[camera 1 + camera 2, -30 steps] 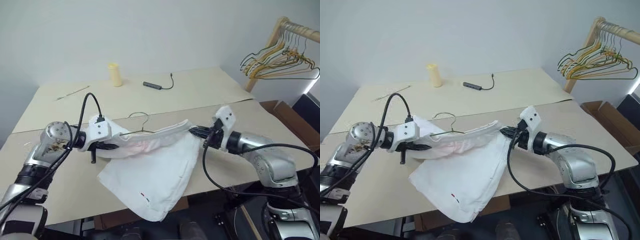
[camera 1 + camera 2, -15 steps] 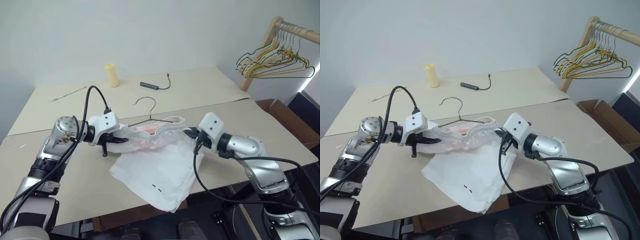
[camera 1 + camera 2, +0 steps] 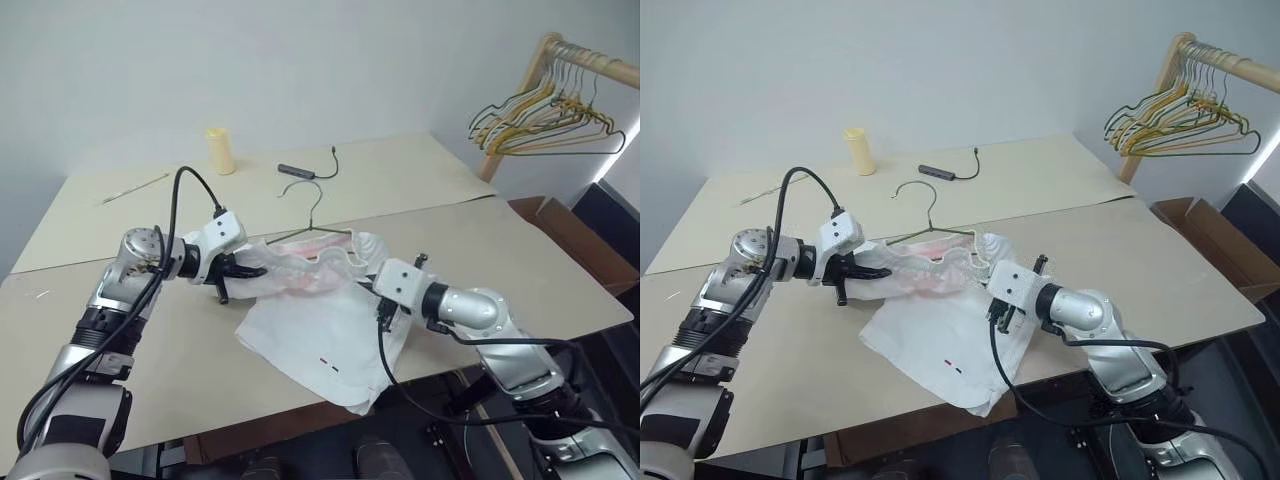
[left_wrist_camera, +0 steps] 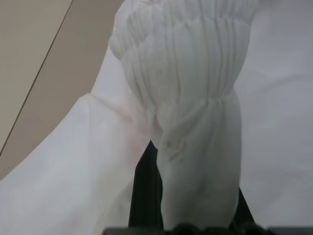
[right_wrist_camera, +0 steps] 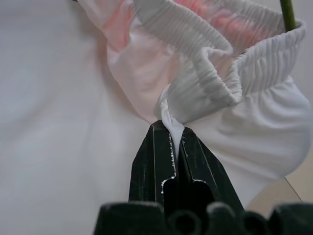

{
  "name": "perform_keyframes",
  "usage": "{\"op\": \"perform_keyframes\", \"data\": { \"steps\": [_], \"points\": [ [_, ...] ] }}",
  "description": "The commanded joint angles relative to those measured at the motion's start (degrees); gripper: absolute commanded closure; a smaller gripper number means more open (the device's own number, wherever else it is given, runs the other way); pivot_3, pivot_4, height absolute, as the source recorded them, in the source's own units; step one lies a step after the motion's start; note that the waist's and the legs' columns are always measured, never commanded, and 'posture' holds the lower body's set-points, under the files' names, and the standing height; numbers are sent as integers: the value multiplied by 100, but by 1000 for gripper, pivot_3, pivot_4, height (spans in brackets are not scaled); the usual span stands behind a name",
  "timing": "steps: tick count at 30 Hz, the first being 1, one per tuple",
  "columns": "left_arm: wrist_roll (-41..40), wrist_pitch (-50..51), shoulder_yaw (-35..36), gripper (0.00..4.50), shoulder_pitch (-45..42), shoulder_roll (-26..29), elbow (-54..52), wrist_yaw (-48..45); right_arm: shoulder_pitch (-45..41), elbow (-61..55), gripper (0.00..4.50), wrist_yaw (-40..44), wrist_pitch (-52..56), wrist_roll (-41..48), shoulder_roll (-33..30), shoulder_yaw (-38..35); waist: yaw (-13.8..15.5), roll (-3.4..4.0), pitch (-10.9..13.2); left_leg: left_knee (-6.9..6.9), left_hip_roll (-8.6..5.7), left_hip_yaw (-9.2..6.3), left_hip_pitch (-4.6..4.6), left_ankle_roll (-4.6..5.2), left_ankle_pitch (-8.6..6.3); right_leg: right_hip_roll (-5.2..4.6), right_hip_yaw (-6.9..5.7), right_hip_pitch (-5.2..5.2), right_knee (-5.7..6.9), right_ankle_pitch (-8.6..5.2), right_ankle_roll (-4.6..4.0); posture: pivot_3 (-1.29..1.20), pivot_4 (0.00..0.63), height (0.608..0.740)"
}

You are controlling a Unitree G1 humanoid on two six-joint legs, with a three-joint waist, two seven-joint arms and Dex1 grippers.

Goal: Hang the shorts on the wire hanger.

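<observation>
Both jaws pinch the gathered waistband of the shorts [image 3: 325, 325]: left gripper [image 3: 258, 272] at one end, right gripper [image 5: 172, 131] at the other. The wire hanger [image 3: 308, 220] rises from the waistband, above the surface [image 3: 520, 260].

No text, label, brand, number or sign can be read anywhere.

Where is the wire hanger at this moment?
In the eye views, the wire hanger stands mid-table inside the shorts' waistband between both grippers, its hook rising near the black cable.
</observation>
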Motion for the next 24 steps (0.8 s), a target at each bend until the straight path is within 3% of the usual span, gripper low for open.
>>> {"op": "perform_keyframes", "data": {
  "steps": [1,3,7,13,17,24],
  "points": [
    [-315,-43,256,4500,-93,222,-344,-344,-201,152,4241,-277,-78,-224,196,-81,-12,0,0,-1,1,0,0,0,0,1,2,-1,1,0,0,-160,1,740],
    [-342,-24,267,4500,-114,235,-329,-360,-227,172,3776,-176,-146,-213,199,-123,-1,0,0,-1,1,0,0,0,0,0,2,-2,2,0,-1,-160,0,740],
    [-354,-26,271,4500,-189,234,-258,-402,-187,117,2364,-22,-190,-91,157,-237,13,0,0,0,-1,0,1,0,0,-1,1,1,0,0,0,-158,0,740],
    [-211,-255,178,4500,-310,347,-69,-580,-86,-475,201,1587,212,1569,-880,-1414,41,-3,-2,0,-2,-1,-5,1,-1,-3,-2,2,-10,-1,2,-162,0,740],
    [-140,-479,89,4500,-442,395,134,-783,-633,-149,201,2369,424,2407,-1499,-2099,14,-3,-1,0,-1,-1,-1,1,-1,-3,-4,8,-9,-1,2,-174,0,740],
    [-40,-821,-60,4500,-659,291,425,-1058,-2163,1520,201,3271,-158,1693,-1709,-1099,-68,-3,-1,-1,4,7,6,1,-1,-3,-5,12,-10,-1,3,-187,0,740]
  ]
}}
